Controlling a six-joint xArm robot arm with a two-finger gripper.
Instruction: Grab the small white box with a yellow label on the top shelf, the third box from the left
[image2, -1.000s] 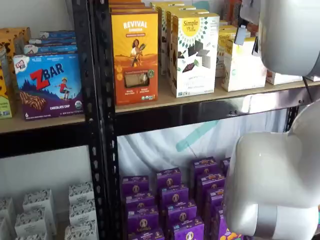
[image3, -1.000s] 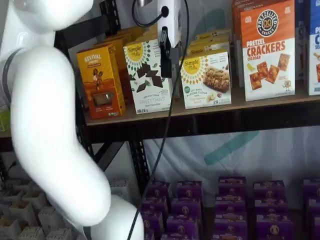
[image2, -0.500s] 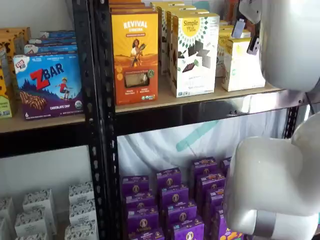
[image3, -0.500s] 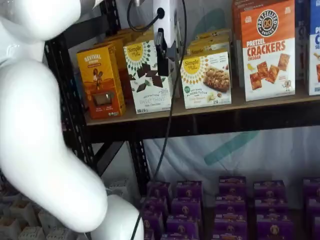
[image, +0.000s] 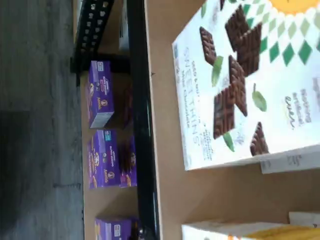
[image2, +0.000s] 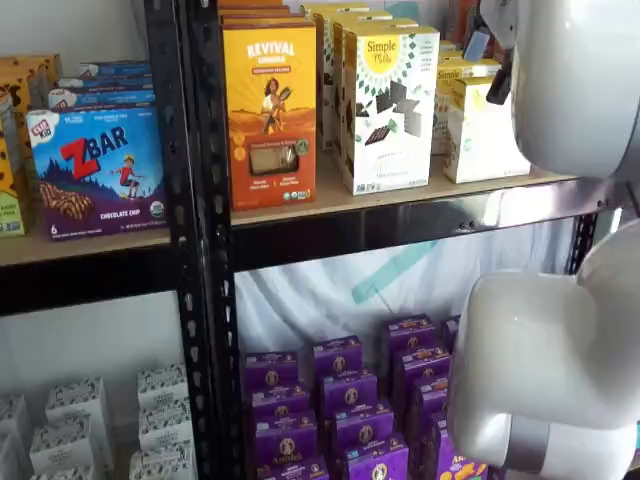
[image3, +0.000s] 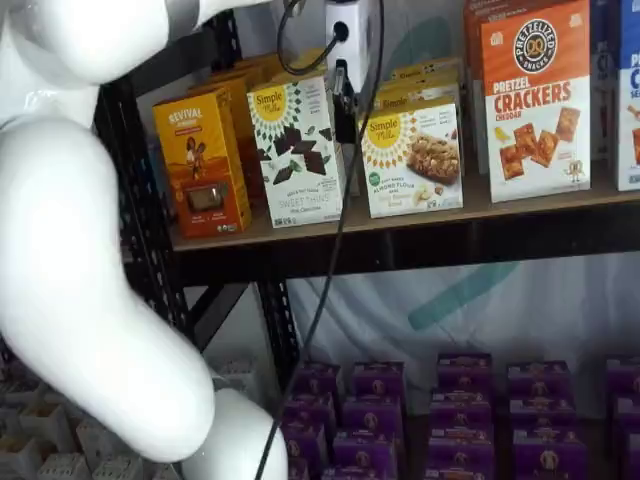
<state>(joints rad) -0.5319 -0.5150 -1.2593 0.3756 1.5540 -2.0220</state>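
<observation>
Small white box with yellow top panel and teal round mark low on its front, upright at the front edge of the top shelf, just beside the black fingers and a little lower than their tips. On the fingers' other side, equally close, the taller Simple Mills Sweet Thins box; fingers hanging over the gap between the two cartons. Same small white box also seen in a shelf view, partly covered by the white arm, with a dark finger over its upper edge.

Counted along the shelf front in both shelf views: one small white box with further yellow-topped ones lined up behind it, one Sweet Thins box, one orange Revival box farther out past the Sweet Thins box, one Pretzel Crackers box well beyond the small white box. One ZBar box on the neighbouring bay. Purple boxes in several rows far below the fingers, too overlapped for a sure count.

Gripper: white body above, two separate fingers seen with a gap between them, so open. Nothing visibly clamped; touching either carton or not, unclear.

Wrist view filled at upper right by the Sweet Thins front standing on tan board.
</observation>
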